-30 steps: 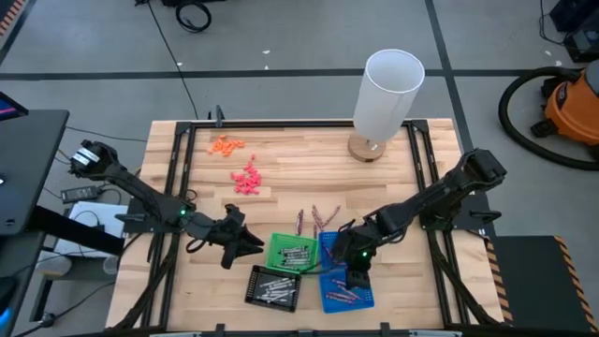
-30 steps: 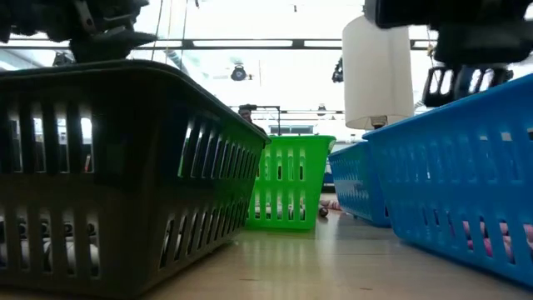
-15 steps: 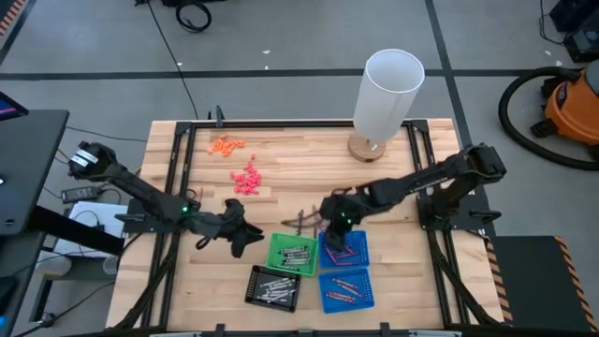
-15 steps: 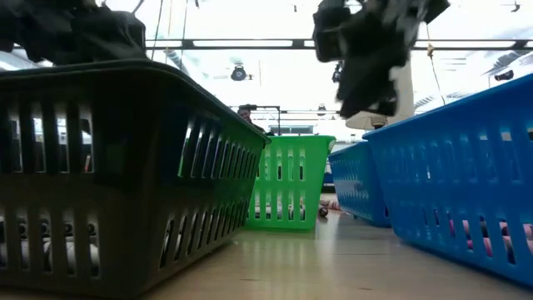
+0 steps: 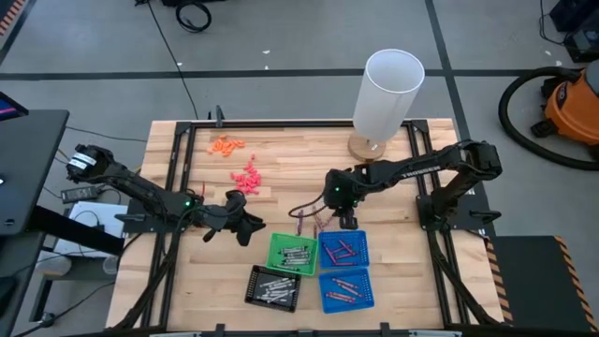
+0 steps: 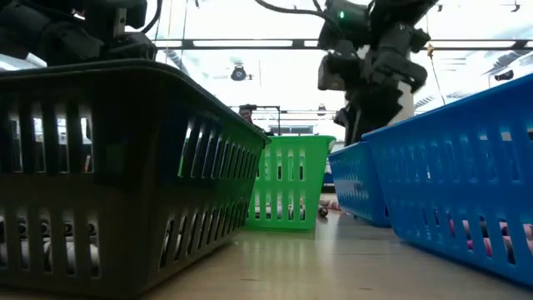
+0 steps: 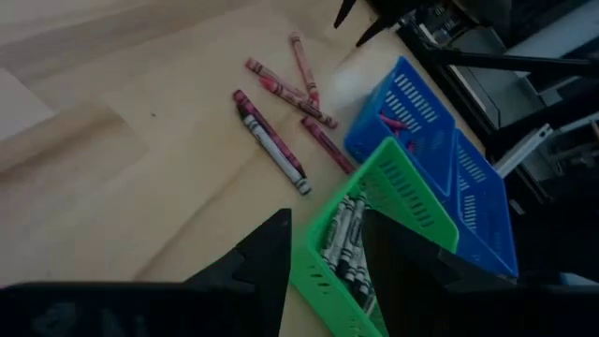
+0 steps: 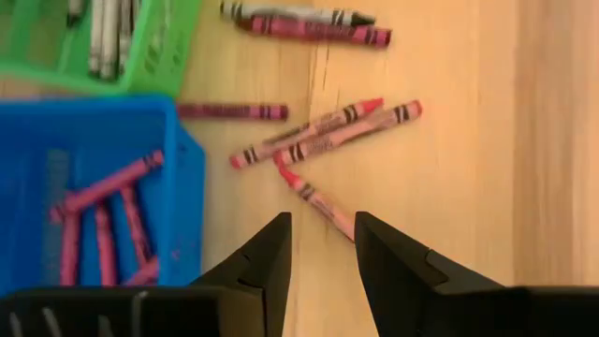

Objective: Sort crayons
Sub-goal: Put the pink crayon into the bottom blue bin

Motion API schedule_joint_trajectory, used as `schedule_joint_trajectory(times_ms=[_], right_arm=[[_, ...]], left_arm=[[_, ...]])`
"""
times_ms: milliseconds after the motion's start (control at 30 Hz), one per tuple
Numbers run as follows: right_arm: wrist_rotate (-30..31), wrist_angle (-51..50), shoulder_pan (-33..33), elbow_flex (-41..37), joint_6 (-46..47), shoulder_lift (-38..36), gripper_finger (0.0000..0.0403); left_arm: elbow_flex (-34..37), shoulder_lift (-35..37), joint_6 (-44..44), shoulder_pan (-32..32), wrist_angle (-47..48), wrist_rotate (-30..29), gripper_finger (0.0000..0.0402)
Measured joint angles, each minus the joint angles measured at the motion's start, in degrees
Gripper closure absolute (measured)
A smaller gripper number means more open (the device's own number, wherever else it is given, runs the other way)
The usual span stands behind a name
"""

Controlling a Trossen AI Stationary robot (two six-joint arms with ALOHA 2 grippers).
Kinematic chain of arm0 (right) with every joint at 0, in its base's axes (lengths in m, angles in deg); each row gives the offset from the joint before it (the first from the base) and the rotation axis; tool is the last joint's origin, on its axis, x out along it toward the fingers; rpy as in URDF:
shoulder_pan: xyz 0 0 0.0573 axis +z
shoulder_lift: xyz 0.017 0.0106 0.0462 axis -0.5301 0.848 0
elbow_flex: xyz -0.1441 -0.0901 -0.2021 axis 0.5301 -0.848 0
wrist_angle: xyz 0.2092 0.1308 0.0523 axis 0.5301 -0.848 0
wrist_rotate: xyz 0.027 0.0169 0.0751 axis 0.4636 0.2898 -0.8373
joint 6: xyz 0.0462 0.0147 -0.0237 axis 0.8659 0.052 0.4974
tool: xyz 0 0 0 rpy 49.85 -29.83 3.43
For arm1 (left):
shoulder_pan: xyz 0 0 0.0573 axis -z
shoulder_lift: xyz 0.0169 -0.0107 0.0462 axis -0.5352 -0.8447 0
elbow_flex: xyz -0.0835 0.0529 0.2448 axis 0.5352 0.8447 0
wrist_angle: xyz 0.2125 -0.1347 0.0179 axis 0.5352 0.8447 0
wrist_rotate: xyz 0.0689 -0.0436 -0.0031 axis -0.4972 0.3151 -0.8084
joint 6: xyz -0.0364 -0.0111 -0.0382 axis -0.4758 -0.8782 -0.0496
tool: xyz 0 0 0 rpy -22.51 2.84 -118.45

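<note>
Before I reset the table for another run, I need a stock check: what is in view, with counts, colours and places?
Loose crayons: six, five red-pink and one grey, on the wood beside the baskets.
Green basket: one, holds grey crayons.
Blue baskets: two, hold red-pink crayons.
Black basket: one, holds grey crayons.
Orange bits: cluster, far left.
Pink bits: cluster, below the orange.
White cylinder: one, far edge.
Left pincer: open, empty.
Right pincer: open, above loose crayons.
</note>
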Motion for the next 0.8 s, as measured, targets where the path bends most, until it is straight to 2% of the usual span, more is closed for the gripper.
schedule_joint_trajectory(times_ms=[133,333,600,800], right_arm=[[-4.61,2.31,-1.5,-3.07,-10.33,0.0,0.0255],[-1.83,6.7,-1.68,-6.16,-21.65,0.0,0.0239],[-1.47,20.88,-1.89,-12.38,-22.39,-0.02,0.0245],[-1.4,27.11,-1.85,-17.58,-22.28,-0.03,0.0246]], left_arm=[[0.0,0.0,0.01,-0.93,0.16,-0.02,0.0259],[0.0,0.0,0.01,-2.08,0.8,0.0,0.0259],[0.0,0.0,0.03,-2.18,1.1,-0.02,0.0259],[0.0,0.0,0.03,-2.18,1.06,-0.01,0.0259]])
